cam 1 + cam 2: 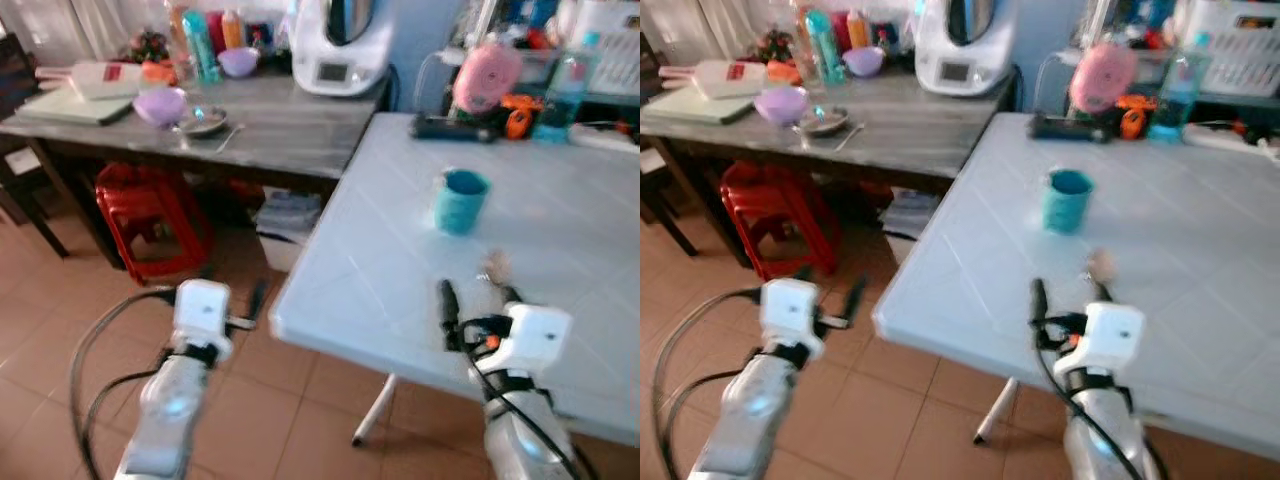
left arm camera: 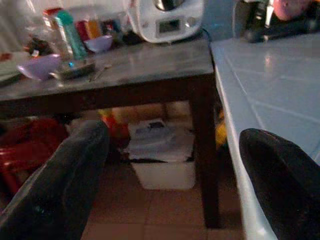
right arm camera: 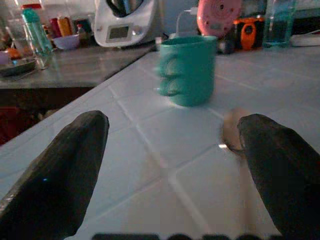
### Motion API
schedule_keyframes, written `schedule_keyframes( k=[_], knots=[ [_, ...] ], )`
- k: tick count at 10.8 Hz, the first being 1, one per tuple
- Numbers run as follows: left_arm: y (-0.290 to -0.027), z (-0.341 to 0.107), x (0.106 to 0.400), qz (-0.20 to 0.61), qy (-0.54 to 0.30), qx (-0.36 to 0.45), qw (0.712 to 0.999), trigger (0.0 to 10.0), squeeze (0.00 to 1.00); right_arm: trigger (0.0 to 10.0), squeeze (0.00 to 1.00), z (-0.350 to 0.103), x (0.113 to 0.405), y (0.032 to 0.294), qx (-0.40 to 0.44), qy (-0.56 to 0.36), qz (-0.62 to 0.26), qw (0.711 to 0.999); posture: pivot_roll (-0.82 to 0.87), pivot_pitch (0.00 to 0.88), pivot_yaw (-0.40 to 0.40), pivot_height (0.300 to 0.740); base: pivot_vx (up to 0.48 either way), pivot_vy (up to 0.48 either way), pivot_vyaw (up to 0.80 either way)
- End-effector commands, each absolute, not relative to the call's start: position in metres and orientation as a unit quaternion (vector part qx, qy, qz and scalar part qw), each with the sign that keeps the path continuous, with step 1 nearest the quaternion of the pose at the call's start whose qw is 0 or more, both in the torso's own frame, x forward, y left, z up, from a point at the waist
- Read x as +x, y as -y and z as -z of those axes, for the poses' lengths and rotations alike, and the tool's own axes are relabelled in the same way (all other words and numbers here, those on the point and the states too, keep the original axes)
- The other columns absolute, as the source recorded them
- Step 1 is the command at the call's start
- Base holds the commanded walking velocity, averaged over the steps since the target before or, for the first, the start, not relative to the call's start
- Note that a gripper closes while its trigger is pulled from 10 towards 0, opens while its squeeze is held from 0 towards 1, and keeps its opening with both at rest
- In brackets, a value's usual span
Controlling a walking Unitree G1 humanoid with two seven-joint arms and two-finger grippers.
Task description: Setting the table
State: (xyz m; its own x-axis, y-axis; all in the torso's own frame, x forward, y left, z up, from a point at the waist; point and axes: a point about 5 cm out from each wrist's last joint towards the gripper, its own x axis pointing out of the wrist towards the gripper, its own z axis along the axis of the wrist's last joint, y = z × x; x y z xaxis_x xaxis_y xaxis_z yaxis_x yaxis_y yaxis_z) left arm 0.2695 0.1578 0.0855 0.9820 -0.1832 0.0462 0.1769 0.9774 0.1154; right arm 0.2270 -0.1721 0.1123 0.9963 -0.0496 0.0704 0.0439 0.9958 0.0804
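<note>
In the left eye view, a teal cup (image 1: 461, 200) stands on the white desk (image 1: 360, 280), beyond the right claw (image 1: 478, 300). The left claw (image 1: 258, 300) hangs over the floor. In both wrist views, each claw is released, fingers wide apart.

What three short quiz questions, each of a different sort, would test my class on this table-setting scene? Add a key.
1. True or false: the teal cup stands upright on the white table.
2. Which gripper is over the white table? A. left B. right
3. Fill in: the purple bowl sits on the ____ table.

Key:
1. True
2. B; the right gripper is over it, while the left gripper is over the floor.
3. Grey
</note>
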Motion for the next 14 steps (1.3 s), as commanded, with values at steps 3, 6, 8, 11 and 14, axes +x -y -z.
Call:
schedule_keyframes(
  k=[3, 6, 8, 11, 14],
  knots=[
    [-0.151, -0.086, 0.271, 0.105, 0.031, 0.054, 0.993, 10.0, 0.0, 10.0, 0.0, -0.113, 0.227, 0.176, 0.034, 0.036, 0.029, 0.998, 0.03, 0.0, 0.088, 0.74, 0.0, 0.0, 0.0],
    [-0.141, -0.084, 0.273, 0.165, 0.029, 0.044, 0.985, 10.0, 0.0, 10.0, 0.0, -0.112, 0.233, 0.176, 0.027, 0.028, 0.025, 0.999, 0.03, 0.0, 0.08, 0.74, 0.0, 0.0, 0.0],
    [-0.127, -0.082, 0.269, 0.278, 0.017, 0.033, 0.96, 10.0, 0.0, 10.0, 0.0, -0.113, 0.246, 0.182, 0.034, 0.012, 0.048, 0.998, 0.03, 0.0, 0.077, 0.74, 0.0, 0.0, 0.0],
    [-0.123, -0.082, 0.27, 0.317, 0.016, 0.043, 0.947, 10.0, 0.0, 10.0, 0.0, -0.103, 0.264, 0.19, 0.05, -0.045, 0.078, 0.995, 0.03, 0.0, 0.08, 0.74, 0.0, 0.0, 0.0],
    [-0.12, -0.079, 0.266, 0.338, 0.011, 0.041, 0.94, 10.0, 0.0, 10.0, 0.0, -0.103, 0.28, 0.19, 0.044, -0.066, 0.081, 0.994, 0.03, 0.0, 0.08, 0.74, 0.0, 0.0, 0.0]
  ],
)
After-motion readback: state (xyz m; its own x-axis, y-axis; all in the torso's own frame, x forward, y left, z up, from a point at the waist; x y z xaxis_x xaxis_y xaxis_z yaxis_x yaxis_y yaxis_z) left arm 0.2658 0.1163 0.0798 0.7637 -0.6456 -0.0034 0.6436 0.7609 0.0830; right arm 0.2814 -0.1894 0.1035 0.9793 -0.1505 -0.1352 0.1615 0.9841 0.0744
